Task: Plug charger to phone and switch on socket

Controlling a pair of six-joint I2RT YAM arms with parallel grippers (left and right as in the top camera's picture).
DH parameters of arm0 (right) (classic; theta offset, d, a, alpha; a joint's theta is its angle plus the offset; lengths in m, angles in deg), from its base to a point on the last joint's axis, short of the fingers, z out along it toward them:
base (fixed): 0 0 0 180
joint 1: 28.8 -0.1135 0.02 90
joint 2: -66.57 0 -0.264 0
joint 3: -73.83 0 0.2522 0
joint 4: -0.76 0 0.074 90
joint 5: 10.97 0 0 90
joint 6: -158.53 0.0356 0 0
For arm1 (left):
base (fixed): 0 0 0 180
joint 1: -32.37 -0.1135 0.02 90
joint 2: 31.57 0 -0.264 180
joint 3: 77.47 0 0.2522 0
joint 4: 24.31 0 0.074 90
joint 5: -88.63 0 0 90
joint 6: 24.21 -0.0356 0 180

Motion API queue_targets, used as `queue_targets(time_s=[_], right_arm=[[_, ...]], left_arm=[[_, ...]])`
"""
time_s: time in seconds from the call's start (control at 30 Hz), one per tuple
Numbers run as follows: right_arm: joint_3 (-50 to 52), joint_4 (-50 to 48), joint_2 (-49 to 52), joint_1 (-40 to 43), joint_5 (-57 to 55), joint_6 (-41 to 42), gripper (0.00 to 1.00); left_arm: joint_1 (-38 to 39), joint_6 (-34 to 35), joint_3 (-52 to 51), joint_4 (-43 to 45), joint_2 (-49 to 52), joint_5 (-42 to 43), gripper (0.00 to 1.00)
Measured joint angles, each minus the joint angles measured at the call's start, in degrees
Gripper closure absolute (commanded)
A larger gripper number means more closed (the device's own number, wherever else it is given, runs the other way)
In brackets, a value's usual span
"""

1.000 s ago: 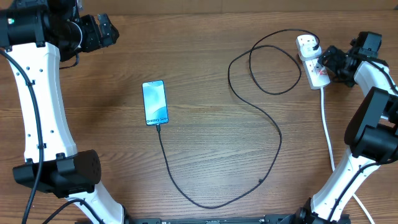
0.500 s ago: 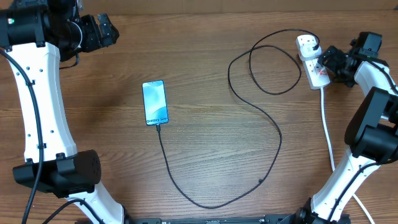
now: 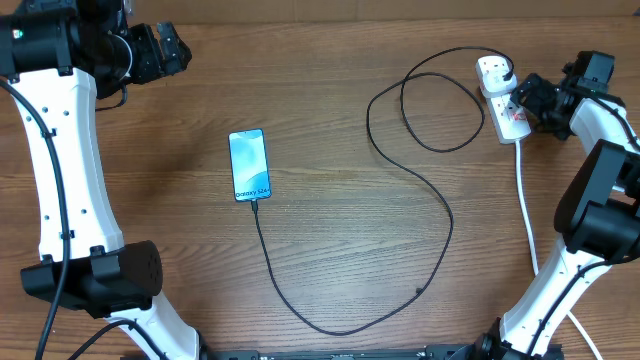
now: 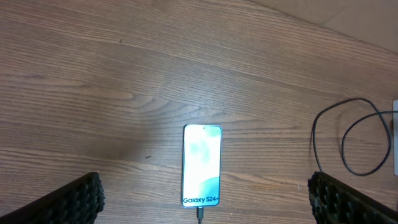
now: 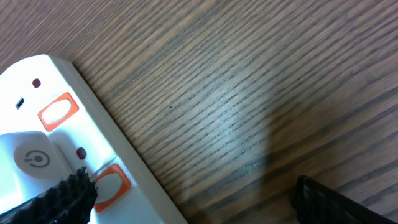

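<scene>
The phone (image 3: 250, 165) lies flat on the wooden table with its light-blue screen up; it also shows in the left wrist view (image 4: 201, 165). The charger's black cable (image 3: 447, 215) has its tip in the phone's near end (image 4: 200, 215) and runs in loops to a white adapter (image 3: 494, 69) seated in the socket (image 3: 510, 115). My left gripper (image 3: 168, 50) is open and empty, raised above the phone (image 4: 204, 194). My right gripper (image 3: 524, 100) is open at the socket (image 5: 62, 140). Its left fingertip (image 5: 59, 199) is at an orange switch (image 5: 109, 184).
A second orange switch (image 5: 58, 111) sits farther along the socket block. The thick white cord (image 3: 525, 210) trails from the socket toward the near right edge. The cable's loops (image 3: 430, 100) lie between phone and socket.
</scene>
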Motion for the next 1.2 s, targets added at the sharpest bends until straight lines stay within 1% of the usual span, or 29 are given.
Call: queue_targets(time_s=[0.53, 0.73, 1.2], right_arm=[[-0.2, 0.8, 0.0, 0.0, 0.3, -0.9, 0.00], [-0.2, -0.7, 0.1, 0.0, -0.1, 2.2, 0.00], [-0.2, -1.0, 0.2, 0.0, -0.3, 3.3, 0.00]], left_arm=[[0.0, 0.0, 0.0, 0.0, 0.0, 0.0, 0.00], [0.0, 0.0, 0.0, 0.0, 0.0, 0.0, 0.01], [0.0, 0.0, 0.0, 0.0, 0.0, 0.0, 0.00]])
